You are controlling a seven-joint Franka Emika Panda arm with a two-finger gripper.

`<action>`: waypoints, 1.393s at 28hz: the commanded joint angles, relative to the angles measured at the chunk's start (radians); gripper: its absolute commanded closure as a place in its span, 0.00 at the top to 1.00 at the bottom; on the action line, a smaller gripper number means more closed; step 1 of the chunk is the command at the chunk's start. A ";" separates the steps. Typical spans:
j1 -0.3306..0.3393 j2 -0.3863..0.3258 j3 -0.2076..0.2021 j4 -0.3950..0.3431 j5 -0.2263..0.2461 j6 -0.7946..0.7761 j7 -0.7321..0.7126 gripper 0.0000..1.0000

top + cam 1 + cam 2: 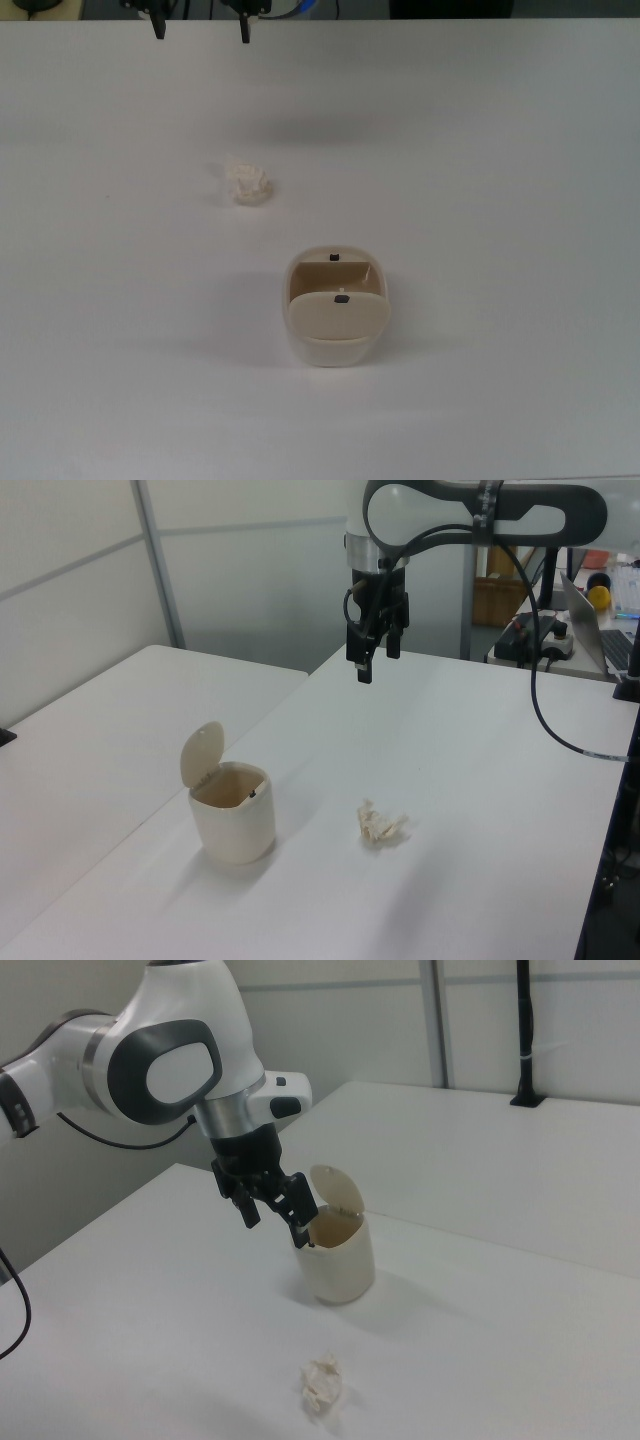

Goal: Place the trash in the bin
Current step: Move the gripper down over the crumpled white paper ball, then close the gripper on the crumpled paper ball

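Observation:
The trash (247,184) is a small crumpled off-white paper wad lying on the white table, up and to the top view's left of the bin. The bin (330,353) is cream, with its flap lid tipped up and a tan inside showing. In the left view the trash (381,825) lies to the right of the bin (235,830). In the right view the trash (322,1387) lies in front of the bin (345,1265). My gripper (379,658) hangs open and empty, well above the table. It shows at the top view's upper edge (201,32) and beside the bin's rim in the right view (277,1225).
A second white table (100,720) adjoins on the left view's left. A laptop and clutter (600,590) stand at the left view's far right, with a black cable (545,710) hanging from the arm. A black post (524,1030) rises at the far table edge in the right view.

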 commanded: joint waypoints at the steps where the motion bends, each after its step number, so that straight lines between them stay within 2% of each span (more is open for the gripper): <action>1: -0.028 0.058 -0.003 0.001 0.007 0.019 -0.040 1.00; 8: -0.044 0.094 0.000 -0.007 0.007 0.015 -0.057 1.00; 18: -0.039 0.166 0.002 -0.067 -0.002 0.029 -0.091 1.00; 25: -0.026 0.176 0.009 -0.215 -0.002 0.174 -0.091 1.00; 28: -0.010 0.179 0.009 -0.254 -0.004 0.219 -0.090 1.00; 31: 0.004 0.210 0.009 -0.274 -0.004 0.256 -0.082 1.00; 37: 0.034 0.282 0.008 -0.269 -0.002 0.331 -0.067 1.00; 39: 0.045 0.298 0.008 -0.269 -0.002 0.352 -0.048 0.93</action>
